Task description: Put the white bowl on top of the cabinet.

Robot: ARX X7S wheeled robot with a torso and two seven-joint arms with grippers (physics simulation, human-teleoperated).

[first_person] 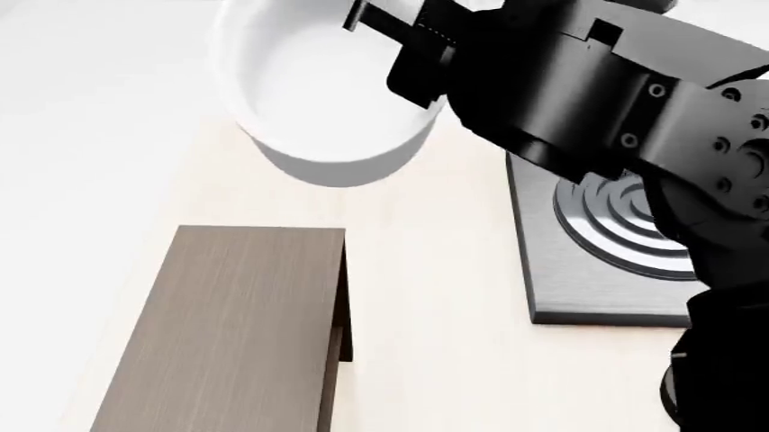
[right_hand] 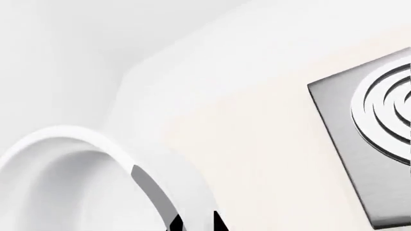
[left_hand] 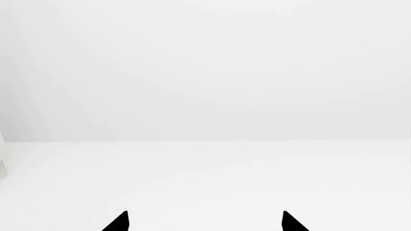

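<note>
The white bowl (first_person: 324, 99) hangs tilted in the air above the far part of the table, beyond the far end of the cabinet (first_person: 229, 333). My right gripper (first_person: 384, 27) is shut on the bowl's rim at its right side. In the right wrist view the bowl (right_hand: 83, 168) fills the near corner, and its wall sits pinched between the two dark fingertips of the right gripper (right_hand: 197, 222). The cabinet's flat wood-grain top is bare. My left gripper (left_hand: 205, 221) is open, its tips wide apart over plain white; it does not show in the head view.
A square grey stove plate (first_person: 601, 270) with rings lies on the pale table (first_person: 433, 270) to the right of the cabinet, partly under my right arm. The stove plate (right_hand: 366, 134) also shows in the right wrist view.
</note>
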